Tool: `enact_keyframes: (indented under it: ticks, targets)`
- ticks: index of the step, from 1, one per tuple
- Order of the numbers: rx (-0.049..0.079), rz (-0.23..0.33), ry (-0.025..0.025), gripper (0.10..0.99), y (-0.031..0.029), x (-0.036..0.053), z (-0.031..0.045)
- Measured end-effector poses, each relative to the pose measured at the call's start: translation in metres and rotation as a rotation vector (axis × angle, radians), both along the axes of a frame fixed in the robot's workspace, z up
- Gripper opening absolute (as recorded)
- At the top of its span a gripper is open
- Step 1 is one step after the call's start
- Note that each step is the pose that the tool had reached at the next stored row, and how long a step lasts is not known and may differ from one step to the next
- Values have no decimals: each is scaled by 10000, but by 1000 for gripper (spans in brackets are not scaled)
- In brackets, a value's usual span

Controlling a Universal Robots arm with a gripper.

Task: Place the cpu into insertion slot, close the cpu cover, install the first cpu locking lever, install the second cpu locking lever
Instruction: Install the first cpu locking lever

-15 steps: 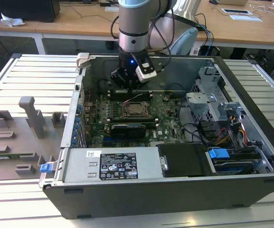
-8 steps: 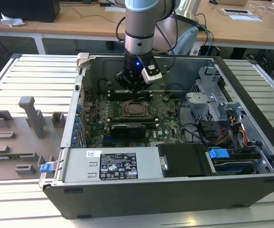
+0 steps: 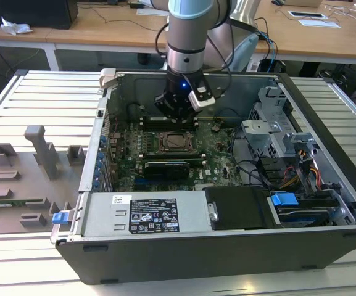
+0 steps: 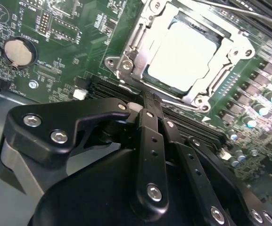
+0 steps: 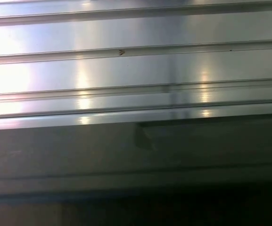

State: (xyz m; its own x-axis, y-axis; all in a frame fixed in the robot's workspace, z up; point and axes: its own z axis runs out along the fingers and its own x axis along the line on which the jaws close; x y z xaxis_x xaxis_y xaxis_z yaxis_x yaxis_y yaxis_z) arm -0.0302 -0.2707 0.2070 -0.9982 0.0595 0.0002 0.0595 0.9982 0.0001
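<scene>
My black gripper (image 4: 147,106) hangs low inside the open computer case (image 3: 326,132), just beside the insertion slot (image 3: 176,142) on the green motherboard (image 4: 74,52). In the second wrist view my fingers (image 4: 151,141) look drawn close together with nothing between them, their tips resting at the socket's near edge, beside the black memory slots (image 4: 192,123).

The cpu (image 4: 183,55) already lies flat in the socket, its dull silver top showing through the window of the cpu cover (image 4: 135,42). The cover seems folded down over the chip, so I judge the placing done and my tips set at the edge to work the locking hardware. Whether either lever is latched, I cannot tell.

Farther from the socket, a round coin battery (image 4: 19,52) sits on the board. A long black card (image 3: 165,168) lies just on the near side of the socket in the exterior view, and cables (image 3: 252,169) crowd toward the drive bays. The first wrist view faces ribbed silver metal (image 5: 136,66).
</scene>
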Motion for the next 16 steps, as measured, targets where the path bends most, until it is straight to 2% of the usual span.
enact_keyframes:
  ticks: [6, 11, 13, 16]
  targets:
    - [15, 0, -3, 106, -25, 23, -51]
    - [-3, 3, 5, 106, -35, 32, -60]
    - [5, 9, -9, 106, -32, 35, -43]
    - [-4, 17, 1, 106, -32, 34, 53]
